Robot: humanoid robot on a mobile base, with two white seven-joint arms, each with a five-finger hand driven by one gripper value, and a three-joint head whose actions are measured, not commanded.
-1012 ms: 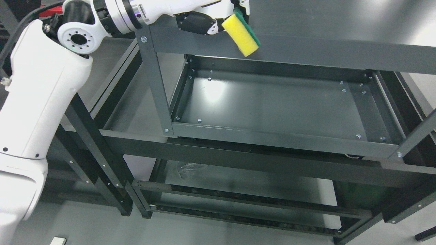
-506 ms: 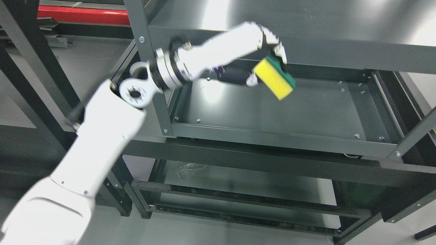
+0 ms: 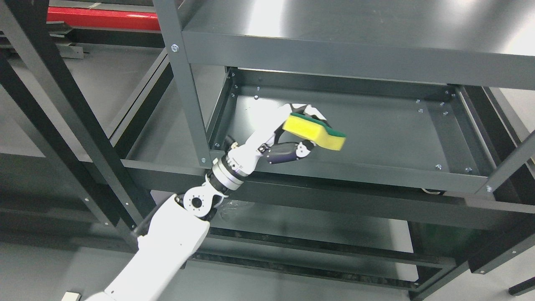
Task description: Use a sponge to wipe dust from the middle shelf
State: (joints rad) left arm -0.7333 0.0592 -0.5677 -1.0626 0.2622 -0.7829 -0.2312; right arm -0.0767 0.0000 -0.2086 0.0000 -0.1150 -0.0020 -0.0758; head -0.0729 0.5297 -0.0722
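Note:
My left hand (image 3: 303, 133) is shut on a yellow sponge with a green scouring side (image 3: 314, 132). The arm comes up from the lower left and reaches over the front rail into the middle shelf (image 3: 376, 133), a dark grey metal tray. The sponge lies nearly flat, green side on its far edge, over the left-middle part of the shelf. I cannot tell whether it touches the shelf floor. The right arm is not in view.
The top shelf (image 3: 355, 25) overhangs the back of the middle shelf. A grey upright post (image 3: 188, 96) stands at the shelf's front left corner. The front rail (image 3: 342, 171) runs under my forearm. A lower shelf (image 3: 301, 225) shows below. A second dark rack (image 3: 67, 104) stands to the left.
My left arm has swung down from the height of the top shelf and now enters the middle shelf over the front rail. The sponge dropped from the top edge to over the shelf floor.

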